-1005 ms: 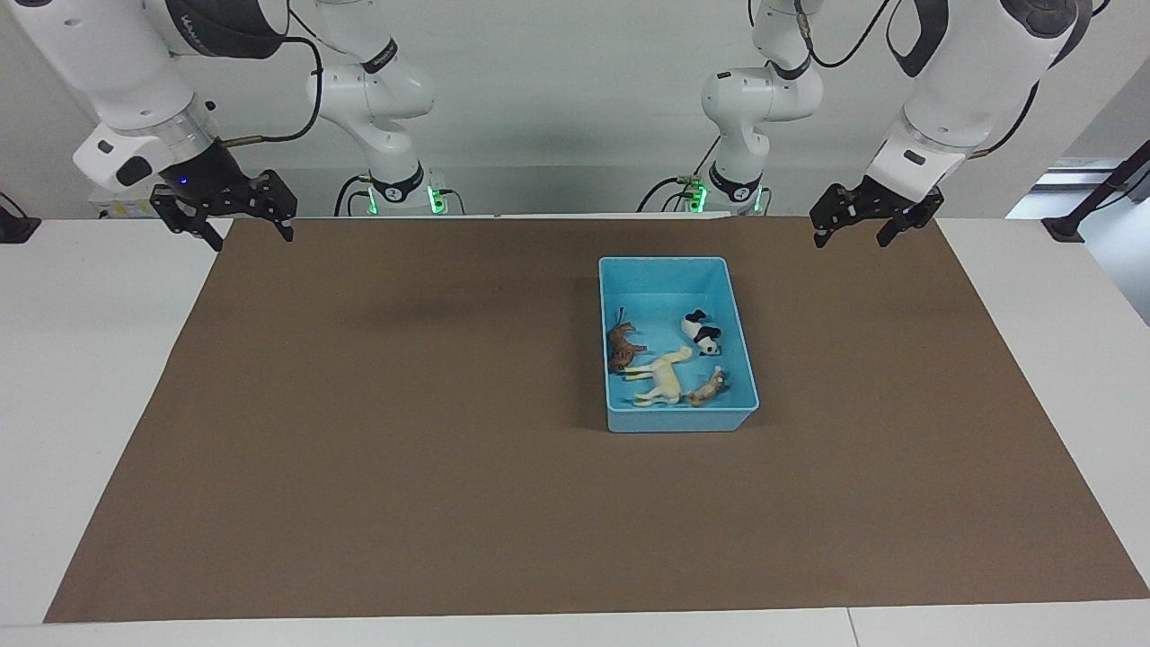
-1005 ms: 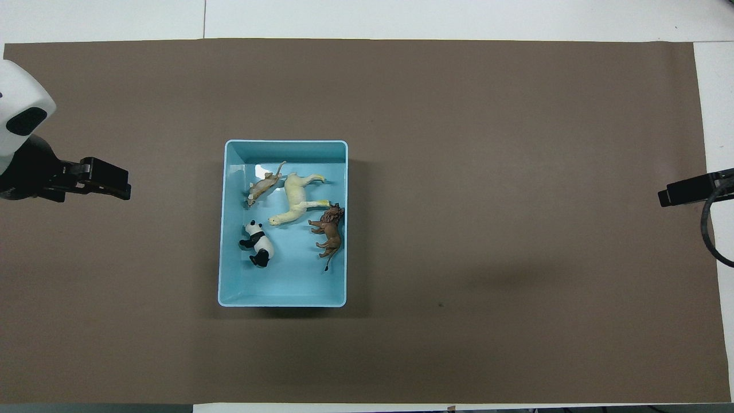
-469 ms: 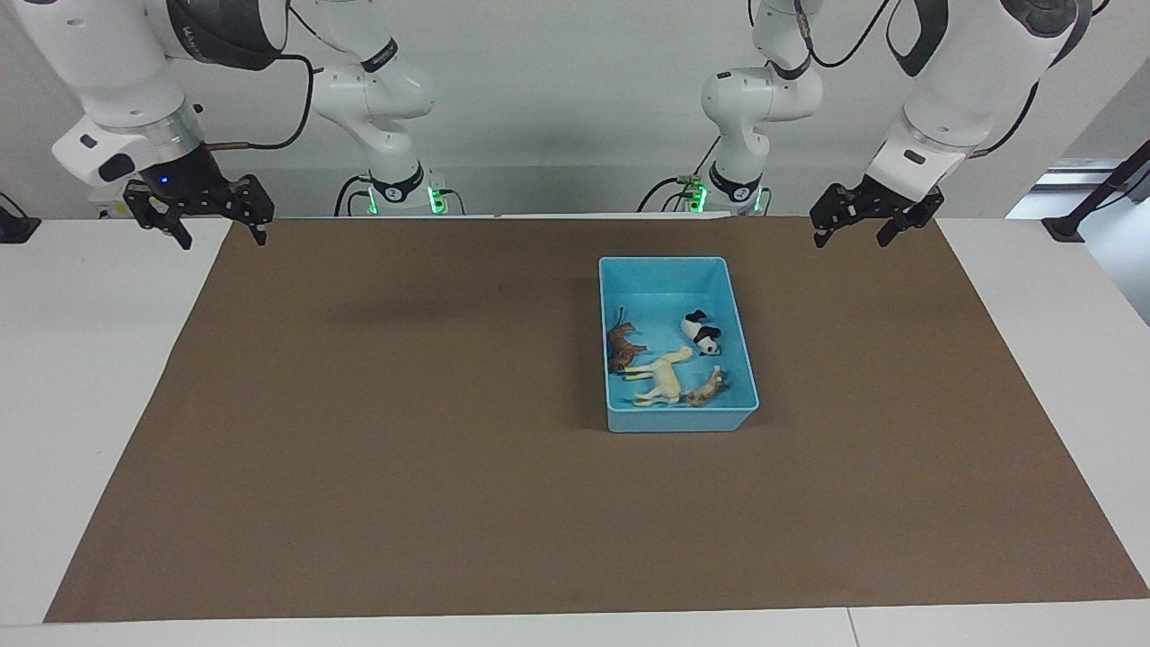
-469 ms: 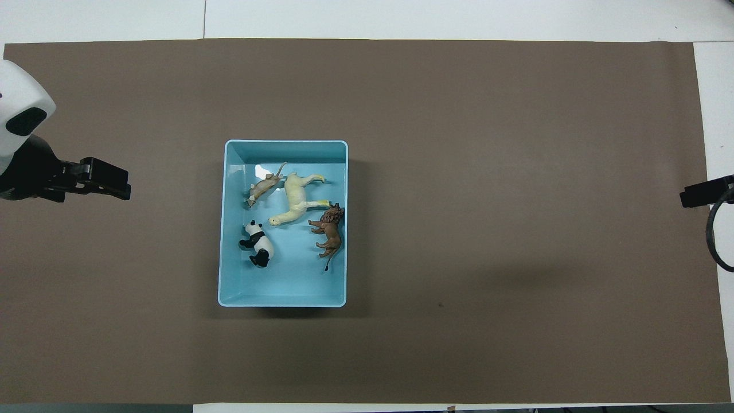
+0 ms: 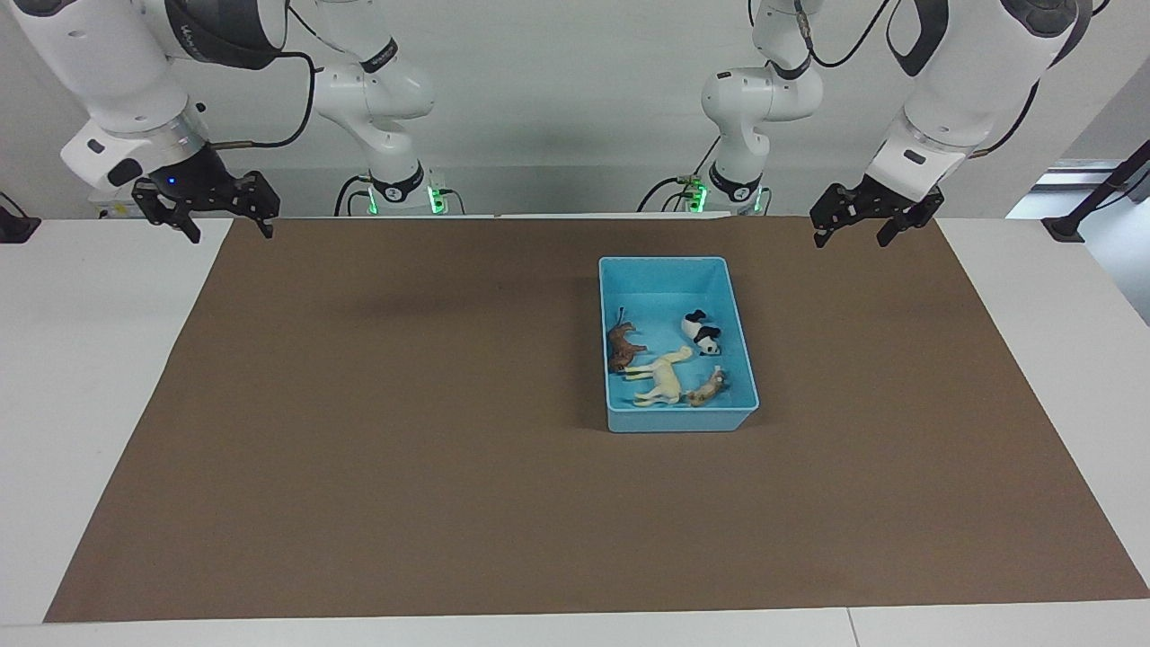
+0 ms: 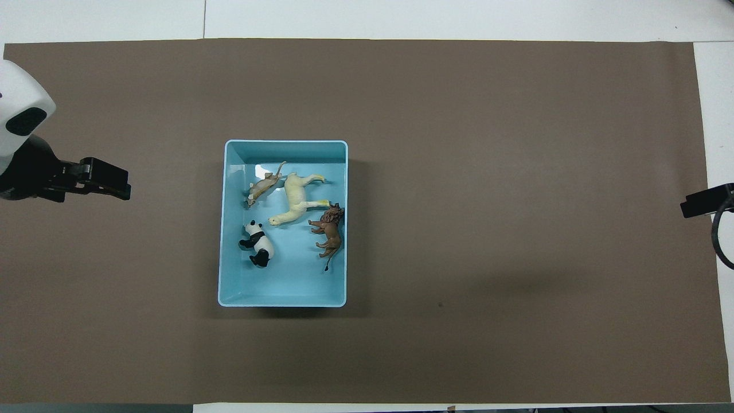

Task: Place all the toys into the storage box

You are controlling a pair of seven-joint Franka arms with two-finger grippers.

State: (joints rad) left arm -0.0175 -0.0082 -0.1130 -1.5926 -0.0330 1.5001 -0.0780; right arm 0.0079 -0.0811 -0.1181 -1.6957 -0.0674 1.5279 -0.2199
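Observation:
The light blue storage box (image 5: 665, 261) (image 6: 285, 141) stands on the brown mat, toward the left arm's end. All the toys lie inside it. These are the panda (image 5: 702, 332) (image 6: 257, 243), the cream horse-like animal (image 5: 663, 380) (image 6: 295, 198), the brown animal (image 5: 620, 346) (image 6: 330, 229) and the small tan animal (image 5: 708, 387) (image 6: 265, 184). My left gripper (image 5: 851, 238) (image 6: 123, 189) is open and empty, raised over the mat's edge by the robots. My right gripper (image 5: 230, 232) (image 6: 685, 207) is open and empty, raised over the mat's corner at the right arm's end.
The brown mat (image 5: 404, 404) covers most of the white table (image 5: 90, 359). Both arm bases (image 5: 395, 189) stand at the table's edge by the robots. No other objects lie on the mat.
My right gripper has drawn back toward the right arm's end of the table. The left arm, the box and the toys have not moved.

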